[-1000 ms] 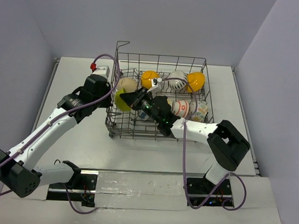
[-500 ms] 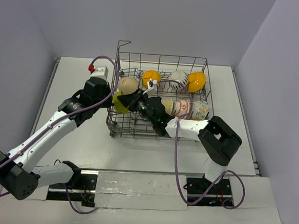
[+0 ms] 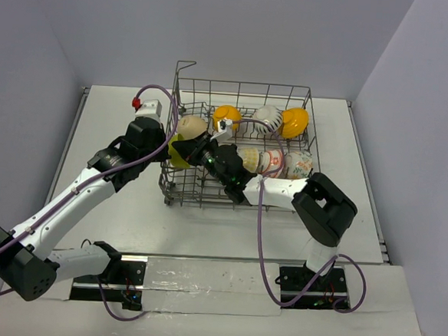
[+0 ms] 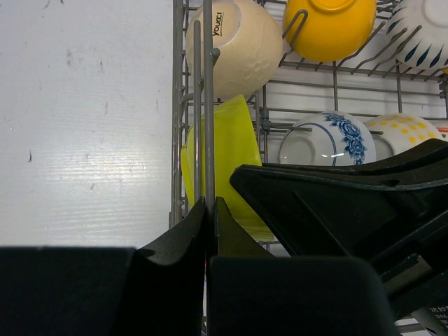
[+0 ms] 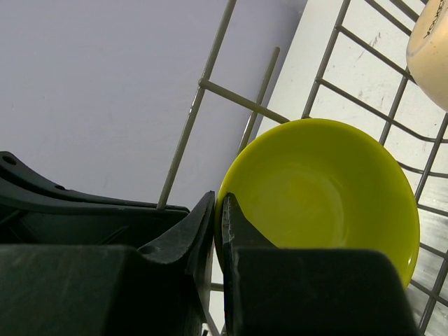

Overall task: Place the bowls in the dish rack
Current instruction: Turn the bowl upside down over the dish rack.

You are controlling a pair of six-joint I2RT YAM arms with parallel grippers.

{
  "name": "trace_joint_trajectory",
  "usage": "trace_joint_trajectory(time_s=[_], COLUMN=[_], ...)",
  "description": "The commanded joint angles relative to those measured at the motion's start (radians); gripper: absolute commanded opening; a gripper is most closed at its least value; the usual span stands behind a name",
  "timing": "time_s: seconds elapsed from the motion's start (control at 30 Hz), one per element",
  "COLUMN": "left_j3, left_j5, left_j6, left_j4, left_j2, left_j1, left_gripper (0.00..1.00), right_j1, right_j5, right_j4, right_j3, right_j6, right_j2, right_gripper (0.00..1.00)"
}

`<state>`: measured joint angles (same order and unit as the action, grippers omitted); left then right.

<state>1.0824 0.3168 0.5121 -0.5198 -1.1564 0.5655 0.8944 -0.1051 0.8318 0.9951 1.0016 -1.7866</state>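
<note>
Seating lime green bowl at dish rack's nine-o'clock side, right gripper clamped on rim, left gripper clamped on rack wire; next requiring gentle release.

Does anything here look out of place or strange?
The left gripper is shut on an upright wire of the large grey wire dish rack, not on a bowl. The right gripper pinches the rim of the lime green round bowl. Nothing looks spilled or broken.
</note>
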Motion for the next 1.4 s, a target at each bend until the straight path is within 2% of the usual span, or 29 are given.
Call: trace_joint_trajectory(time_s=[0.0,0.7,1.0,1.37], left_j3=[-0.05,-0.07,-0.07,-0.072], left_j5=[-0.067,-0.019,-0.001,0.007], left_j6=[-0.023,-0.043,-0.049,-0.044], left_j4=[-0.045,-0.06,-0.066,-0.069], left_j2=[-0.039,-0.046,-0.055,-0.065], left_j1=[0.03,0.031,0.031,0.031], left_gripper=[0.0,0.0,0.0,0.0], right_j1=[0.026,0.044,0.041,0.04], right_j5=[-0.004,-0.119,-0.194,-0.18], right_j4=[0.104,-0.005,-0.118,-0.189], right_j3=[0.0,-0.105,-0.161,-0.173], right_j6=[0.017,0.08,0.103,0.104], right_j2=[-0.068,-0.027,0.007,-0.014], right_gripper=[0.0,0.0,0.0,0.0])
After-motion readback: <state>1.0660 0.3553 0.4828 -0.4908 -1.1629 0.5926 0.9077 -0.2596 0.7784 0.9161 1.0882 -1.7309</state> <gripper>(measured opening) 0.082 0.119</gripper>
